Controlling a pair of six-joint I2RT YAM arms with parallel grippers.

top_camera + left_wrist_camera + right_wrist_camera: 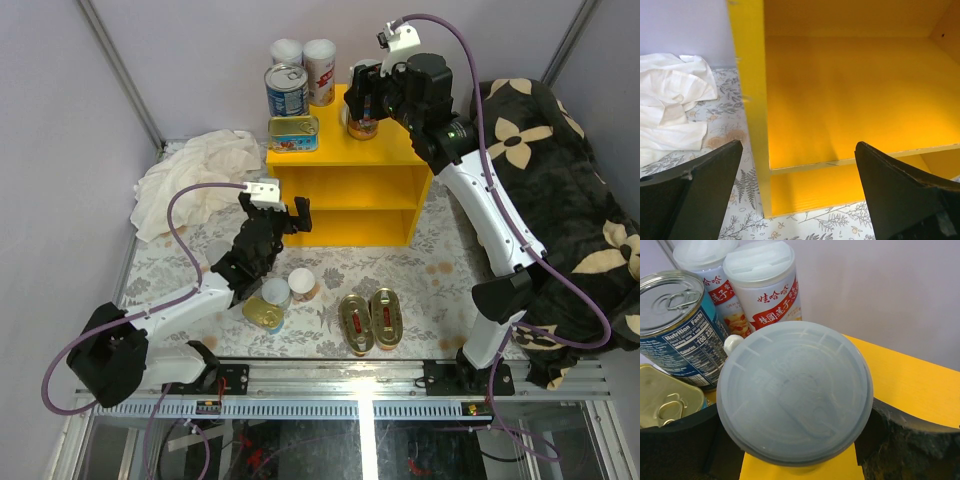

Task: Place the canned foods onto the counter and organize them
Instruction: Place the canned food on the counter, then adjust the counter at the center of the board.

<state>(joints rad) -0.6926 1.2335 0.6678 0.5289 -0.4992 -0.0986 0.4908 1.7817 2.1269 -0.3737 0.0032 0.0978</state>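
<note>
Right claw [790, 415] clenched on grey-lidded can [790, 385] at the top of the yellow bench [390, 150], just beside blue-labelled can [675, 325]: an off-level release could tip it into that neighbour; left claw [799, 144] released, empty, facing the bench's shelves

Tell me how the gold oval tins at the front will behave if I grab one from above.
The gold oval tins lie flat and low, so they probably won't roll or tip. Their shiny metal tops look slippery; a grip across the narrow width seems safer. They sit close side by side, so picking one may nudge the other.
</note>
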